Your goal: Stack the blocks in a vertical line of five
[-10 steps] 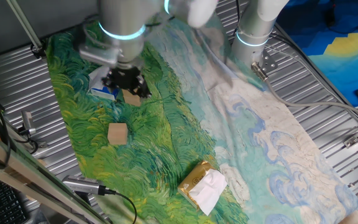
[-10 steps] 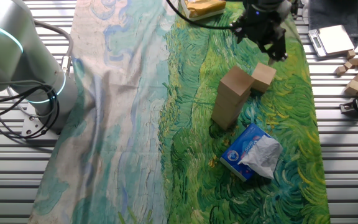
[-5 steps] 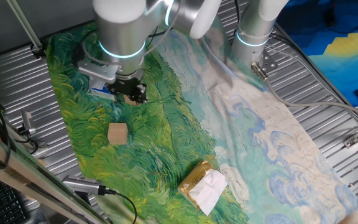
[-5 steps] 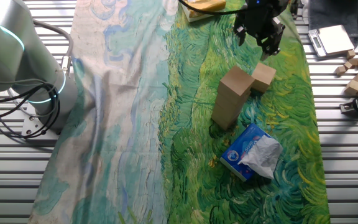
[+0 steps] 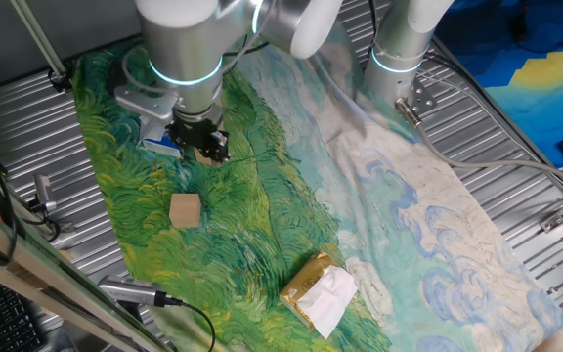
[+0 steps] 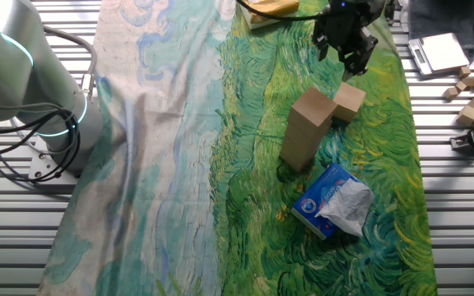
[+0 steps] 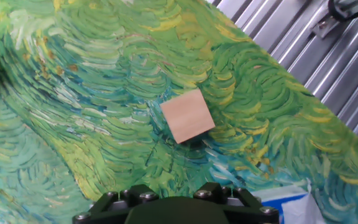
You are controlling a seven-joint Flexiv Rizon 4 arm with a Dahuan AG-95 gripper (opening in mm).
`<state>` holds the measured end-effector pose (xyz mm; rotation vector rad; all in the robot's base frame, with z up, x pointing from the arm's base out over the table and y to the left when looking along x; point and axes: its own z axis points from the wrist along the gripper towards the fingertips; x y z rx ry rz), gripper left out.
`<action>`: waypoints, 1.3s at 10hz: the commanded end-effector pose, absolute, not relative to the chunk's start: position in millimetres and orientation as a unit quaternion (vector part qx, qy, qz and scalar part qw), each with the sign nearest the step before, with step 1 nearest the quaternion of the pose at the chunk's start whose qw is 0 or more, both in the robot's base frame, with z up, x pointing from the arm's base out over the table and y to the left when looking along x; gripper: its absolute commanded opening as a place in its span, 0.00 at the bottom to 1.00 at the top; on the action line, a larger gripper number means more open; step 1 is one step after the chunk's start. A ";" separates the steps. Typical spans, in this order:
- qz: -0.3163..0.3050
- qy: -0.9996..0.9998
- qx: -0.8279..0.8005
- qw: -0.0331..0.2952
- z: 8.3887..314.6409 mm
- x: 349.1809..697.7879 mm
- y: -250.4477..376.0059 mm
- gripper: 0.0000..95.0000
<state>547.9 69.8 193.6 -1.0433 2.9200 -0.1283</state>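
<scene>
A robot gripper hovers above a green painted cloth on the table; its fingers are partly open. A tall stack of tan blocks stands mid-cloth – one loose block sits just beside it, near the cloth's edge.

A lone block lies just beside the block stack, the blue-and-white packet nearby.
</scene>
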 end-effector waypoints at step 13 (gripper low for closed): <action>-0.045 0.925 -0.378 0.008 183.6 580.1 74.6 0.60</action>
